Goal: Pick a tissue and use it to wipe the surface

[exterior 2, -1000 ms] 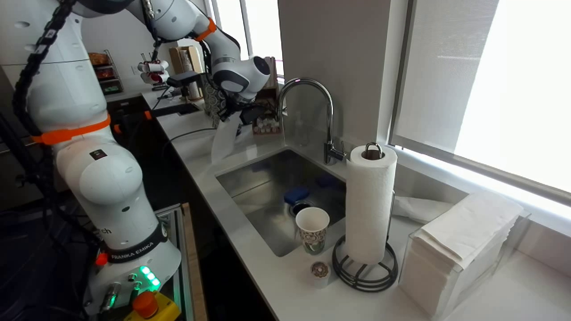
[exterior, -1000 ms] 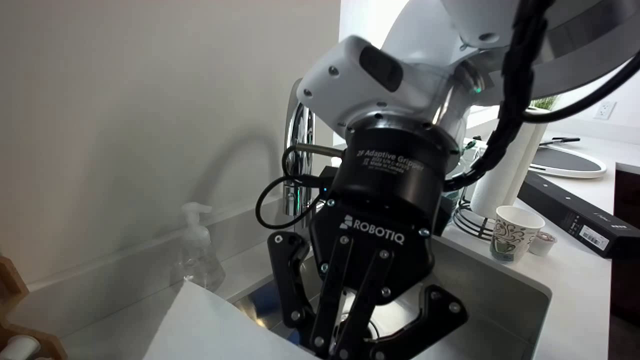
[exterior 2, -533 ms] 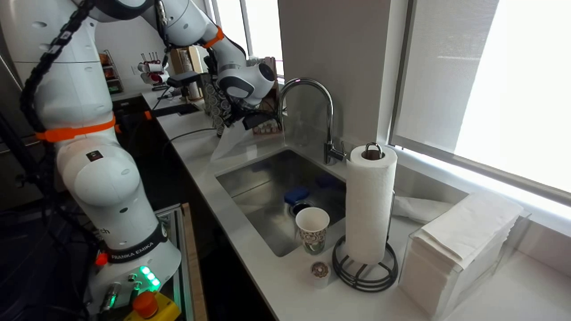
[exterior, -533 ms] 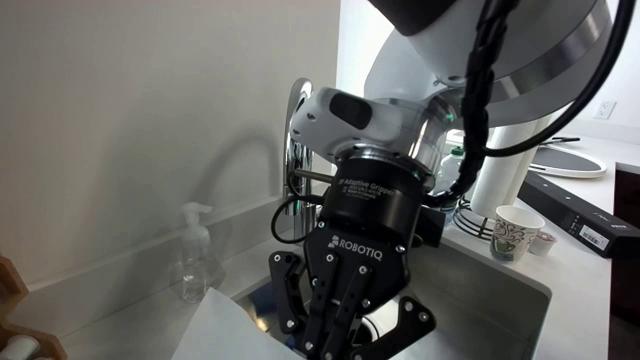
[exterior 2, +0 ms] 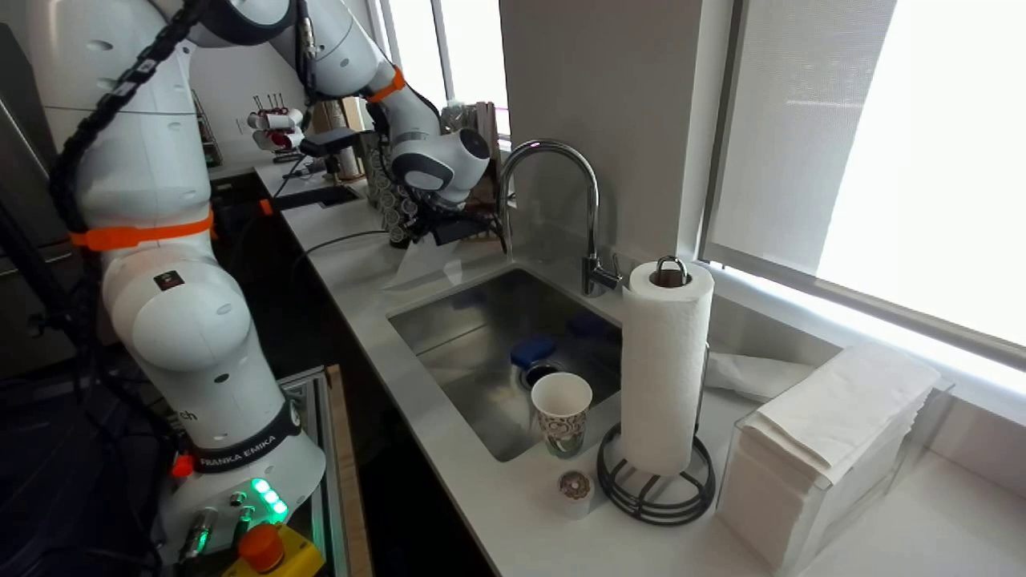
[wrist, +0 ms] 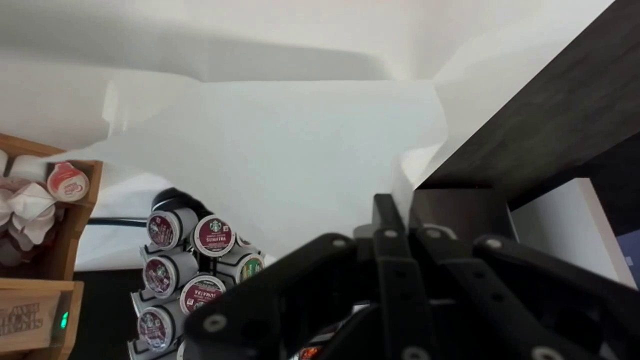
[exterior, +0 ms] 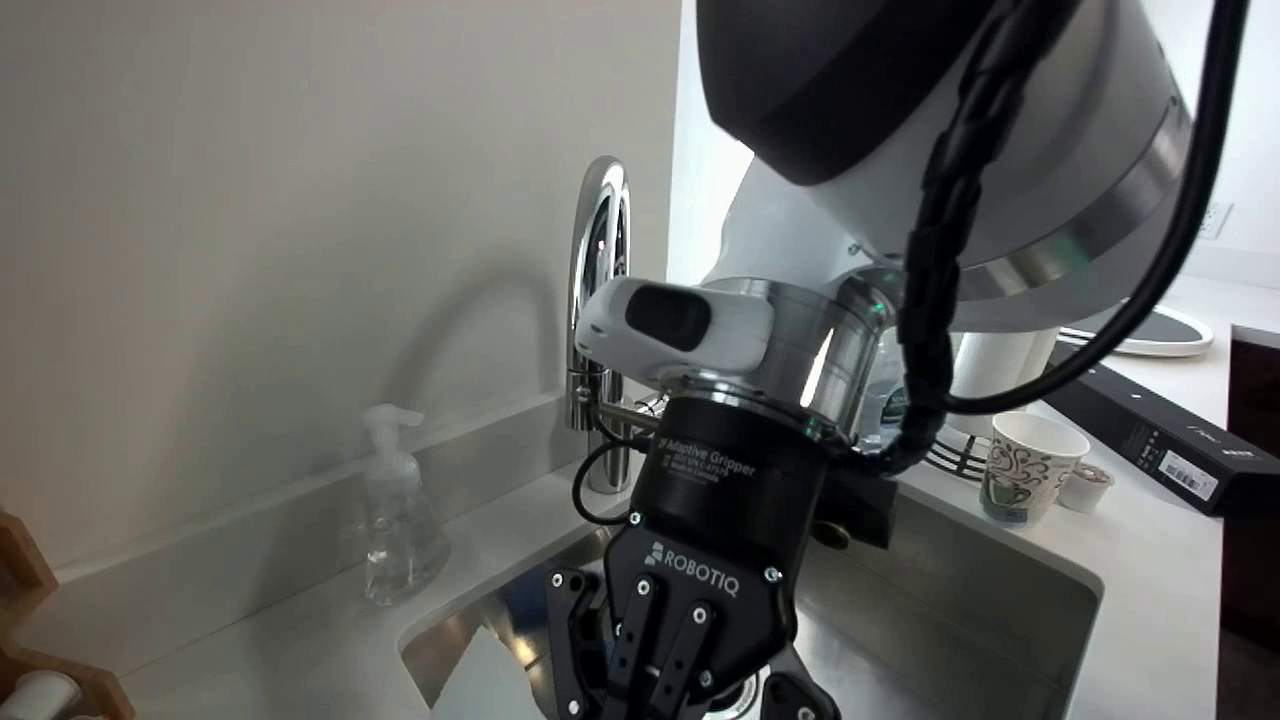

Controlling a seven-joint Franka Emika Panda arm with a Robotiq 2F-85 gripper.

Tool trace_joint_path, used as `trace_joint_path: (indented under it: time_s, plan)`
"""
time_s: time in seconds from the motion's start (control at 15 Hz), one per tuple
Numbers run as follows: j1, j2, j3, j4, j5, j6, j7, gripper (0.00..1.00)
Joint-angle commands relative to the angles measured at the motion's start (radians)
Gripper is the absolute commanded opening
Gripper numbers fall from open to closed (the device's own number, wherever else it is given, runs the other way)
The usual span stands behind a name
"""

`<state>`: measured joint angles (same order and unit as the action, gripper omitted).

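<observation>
The tissue (wrist: pixel 300 150), a thin white sheet, is pinched between the fingertips of my gripper (wrist: pixel 404 215) at its near right part in the wrist view. It spreads out flat ahead of the fingers. In an exterior view its corner (exterior: pixel 487 680) shows at the bottom, left of the fingers, whose tips are cut off by the frame. In another exterior view the tissue (exterior 2: pixel 421 260) hangs below my gripper (exterior 2: pixel 437 228), low over the white counter (exterior 2: pixel 345 272) behind the sink. I cannot tell whether its lower edge touches the counter.
The sink (exterior 2: pixel 473 385) with a blue sponge (exterior 2: pixel 533 350) lies beside the tissue, with the tall faucet (exterior 2: pixel 593 208) at the wall. A soap bottle (exterior: pixel 395 520), a coffee pod rack (wrist: pixel 175 280) and a wooden organizer (wrist: pixel 75 225) stand near. A paper-towel roll (exterior 2: pixel 665 369) and paper cup (exterior 2: pixel 561 413) stand farther off.
My gripper has moved down, still holding the tissue. The tissue has sunk toward the counter, and its corner has shifted down and right in an exterior view.
</observation>
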<state>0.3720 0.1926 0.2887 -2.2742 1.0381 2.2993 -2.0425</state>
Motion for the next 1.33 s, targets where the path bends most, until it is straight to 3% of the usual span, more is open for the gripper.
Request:
trace_joint_path:
  time_s: [0.0,0.47,1.07,1.27]
  plan:
    - [-0.021,0.006,0.021,0.0,-0.006,0.002,0.005,0.01]
    - [-0.033,0.16,0.06,0.062,0.155,-0.004,-0.212,0.0]
    - [-0.008,0.376,0.064,0.173,0.107,-0.027,-0.154,0.0]
    - [0.025,0.425,0.05,0.218,0.073,0.006,-0.052,0.0]
